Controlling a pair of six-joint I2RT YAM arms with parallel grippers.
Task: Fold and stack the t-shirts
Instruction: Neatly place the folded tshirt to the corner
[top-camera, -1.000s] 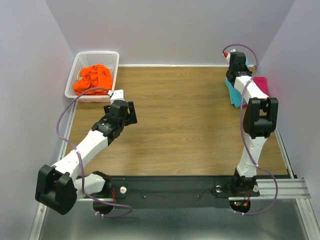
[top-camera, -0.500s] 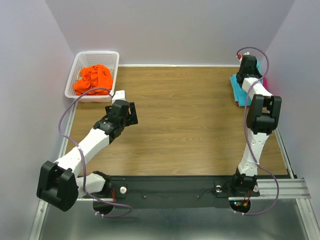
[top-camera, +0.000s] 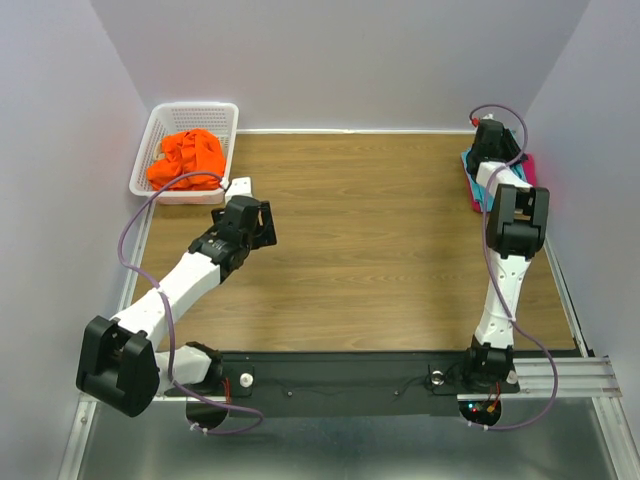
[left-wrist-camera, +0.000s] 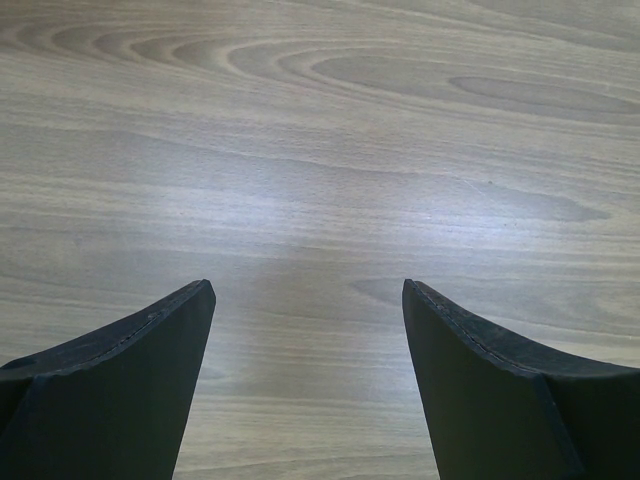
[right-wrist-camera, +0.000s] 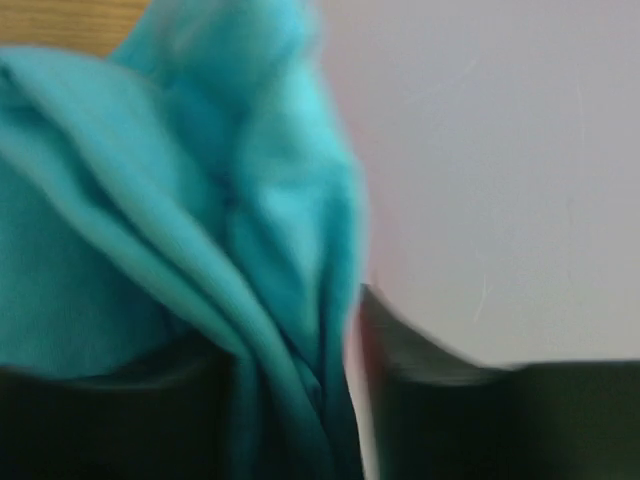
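Robot lab cell, plain grey walls (top-camera: 340, 60), wooden tabletop (top-camera: 380, 260), aluminium mounting rail (top-camera: 565, 374)

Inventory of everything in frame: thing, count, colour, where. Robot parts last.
table: 1, brown wood grain, under everything
basket: 1, white lattice, far left corner
orange t-shirt: 1, orange, crumpled inside the basket
turquoise t-shirt: 1, turquoise, far right of the table, under the right arm
pink t-shirt: 1, magenta, sliver beside the turquoise one, by the right wall
left gripper: 1, black fingers, open over bare wood near the basket
right gripper: 1, black fingers, opening on turquoise cloth; wrist view blurred
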